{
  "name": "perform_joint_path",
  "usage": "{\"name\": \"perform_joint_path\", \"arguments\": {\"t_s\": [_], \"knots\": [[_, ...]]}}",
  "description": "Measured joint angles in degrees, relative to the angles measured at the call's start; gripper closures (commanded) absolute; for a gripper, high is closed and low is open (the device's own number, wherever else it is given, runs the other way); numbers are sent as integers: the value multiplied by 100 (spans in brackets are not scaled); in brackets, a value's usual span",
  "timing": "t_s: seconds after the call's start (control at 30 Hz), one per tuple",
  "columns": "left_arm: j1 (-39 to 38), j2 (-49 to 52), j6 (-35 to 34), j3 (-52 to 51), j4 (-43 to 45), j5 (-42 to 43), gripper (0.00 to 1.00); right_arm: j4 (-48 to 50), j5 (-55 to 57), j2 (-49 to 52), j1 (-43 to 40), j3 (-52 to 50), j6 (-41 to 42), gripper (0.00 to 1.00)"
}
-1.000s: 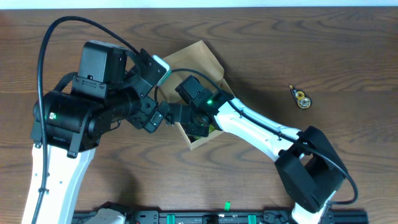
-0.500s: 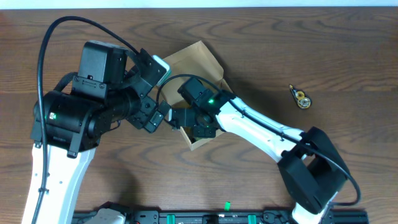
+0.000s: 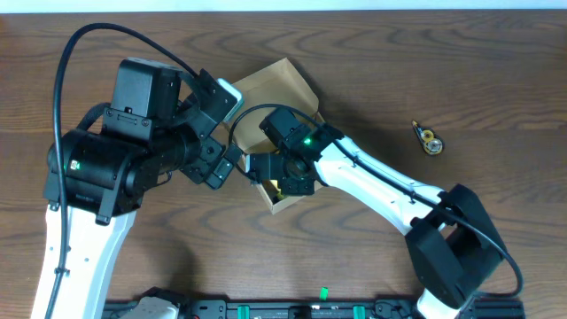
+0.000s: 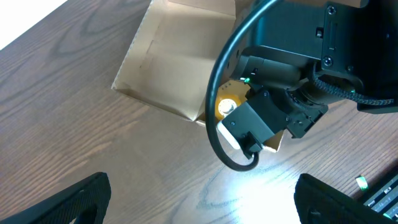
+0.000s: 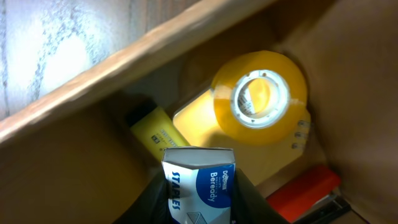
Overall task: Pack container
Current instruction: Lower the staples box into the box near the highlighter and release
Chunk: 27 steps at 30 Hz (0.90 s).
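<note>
**Container packing, partly complete: staples box being lowered in**

The container, a tan cardboard box, is shown near the middle of the desk, with its flap lid laid open toward the far edge. Several items are already seen inside it in the right wrist view: a yellow tape roll resting on a pale yellow pad, a yellow marker-like item against the wall, and a red object in the corner, only part of which is visible. The right gripper is positioned inside the opening and is clamped on a white-and-blue staples box, which is held above the packed items and has not been released.

The left gripper is spread wide and empty, and is held high above the desk.

One small yellow-and-black item lies on the desk well apart from the container, to the right. The task is therefore judged more than half done: the staples box is to be set down, the stray item probably packed, and the flap closed.
</note>
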Motion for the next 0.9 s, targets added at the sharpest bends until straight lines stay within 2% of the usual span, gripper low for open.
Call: {"name": "perform_joint_path", "arguments": {"t_s": [0.4,0.9], "knots": [[0,0,0,0,0,0,5,-81,-28,0,13,0,-525,81],[0,0,0,0,0,0,5,-42,378,0,396,0,-734,83]]}}
